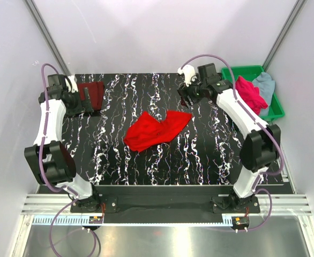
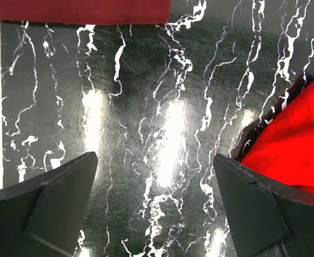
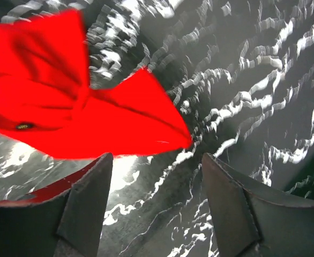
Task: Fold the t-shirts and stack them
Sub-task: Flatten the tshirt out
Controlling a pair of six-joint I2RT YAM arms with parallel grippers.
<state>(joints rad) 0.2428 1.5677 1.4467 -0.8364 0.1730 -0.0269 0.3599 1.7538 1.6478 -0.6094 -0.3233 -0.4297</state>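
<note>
A bright red t-shirt (image 1: 156, 130) lies crumpled in the middle of the black marbled table (image 1: 119, 160); it shows in the left wrist view (image 2: 296, 144) and the right wrist view (image 3: 66, 112). A dark maroon t-shirt (image 1: 91, 93) lies folded at the far left, its edge at the top of the left wrist view (image 2: 76, 10). A magenta-pink t-shirt (image 1: 251, 93) and a pale grey-blue t-shirt (image 1: 266, 83) sit in the green tray (image 1: 276, 110). My left gripper (image 2: 154, 201) is open and empty beside the maroon shirt. My right gripper (image 3: 157, 201) is open and empty above the table, right of the red shirt.
The green plastic tray stands at the far right edge of the table. White walls with metal posts close in the back and sides. A metal rail runs along the near edge by the arm bases.
</note>
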